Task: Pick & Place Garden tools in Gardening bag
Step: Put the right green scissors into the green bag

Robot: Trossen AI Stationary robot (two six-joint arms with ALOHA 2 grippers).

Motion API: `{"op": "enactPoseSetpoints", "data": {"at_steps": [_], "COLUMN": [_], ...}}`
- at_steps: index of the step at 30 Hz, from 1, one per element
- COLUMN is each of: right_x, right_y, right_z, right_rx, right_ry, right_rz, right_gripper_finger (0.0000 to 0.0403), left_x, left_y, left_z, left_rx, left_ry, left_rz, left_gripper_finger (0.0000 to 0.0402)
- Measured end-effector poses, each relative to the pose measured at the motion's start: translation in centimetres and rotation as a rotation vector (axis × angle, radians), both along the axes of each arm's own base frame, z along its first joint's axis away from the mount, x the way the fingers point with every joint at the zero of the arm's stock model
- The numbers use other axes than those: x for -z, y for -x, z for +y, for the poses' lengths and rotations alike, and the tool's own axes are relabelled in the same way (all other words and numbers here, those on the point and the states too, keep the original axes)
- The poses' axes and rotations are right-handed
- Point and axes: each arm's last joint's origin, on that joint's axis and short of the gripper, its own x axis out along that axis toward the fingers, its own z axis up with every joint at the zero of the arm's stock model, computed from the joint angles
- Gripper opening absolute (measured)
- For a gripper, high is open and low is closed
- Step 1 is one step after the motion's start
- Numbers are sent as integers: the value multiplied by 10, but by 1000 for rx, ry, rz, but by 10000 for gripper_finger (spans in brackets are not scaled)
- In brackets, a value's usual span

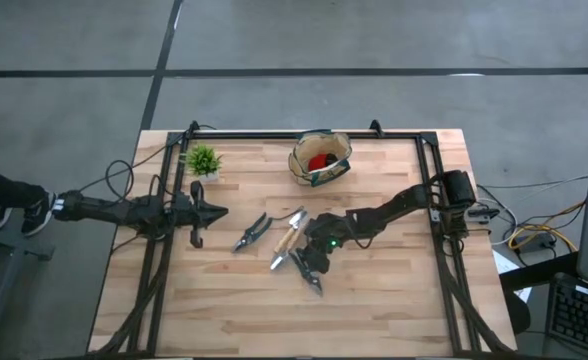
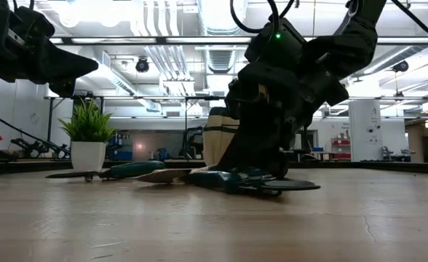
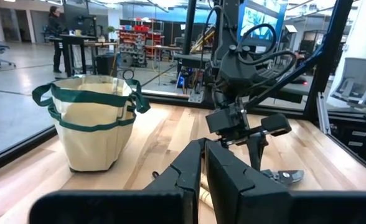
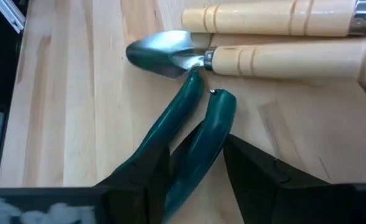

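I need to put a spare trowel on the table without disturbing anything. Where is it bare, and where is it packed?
Bare: the near strip of table below the tools, and the stretch between gardening bag and right frame rail. Crowded: the middle, where the pruners, two wooden-handled tools and the right tool bunch together.

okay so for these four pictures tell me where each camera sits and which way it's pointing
High view: above the table, looking straight down; both arms, gardening bag.
Low view: at table height, looking level across; right pincer over a pruner.
Left wrist view: on the left arm, facing the bag; shut left pincer.
Right wrist view: on the right arm, facing down; right pincer astride the pruner's handles.
Shared: the pruner, low and right wrist.
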Motion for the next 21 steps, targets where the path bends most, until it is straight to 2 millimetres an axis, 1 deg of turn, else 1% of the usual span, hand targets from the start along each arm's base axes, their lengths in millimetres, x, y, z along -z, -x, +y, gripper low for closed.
{"op": "enactPoseSetpoints", "data": {"at_steps": [7,15,18,21], "right_x": [0,0,-1,-1], "right_y": [0,0,0,-1], "right_z": [0,0,0,0], "right_rx": [-2,-9,-15,-20], "right_ry": [3,12,19,24], "right_rz": [-1,-5,-14,-29], "right_gripper_finger": [128,128,118,100], "left_x": [0,0,0,0], "left_y": [0,0,0,0], "left_z": [0,0,0,0], "left_rx": [0,0,0,0], "left_ry": [0,-1,-1,-1], "left_rz": [2,4,4,5], "left_gripper_finger": [30,30,30,30]}}
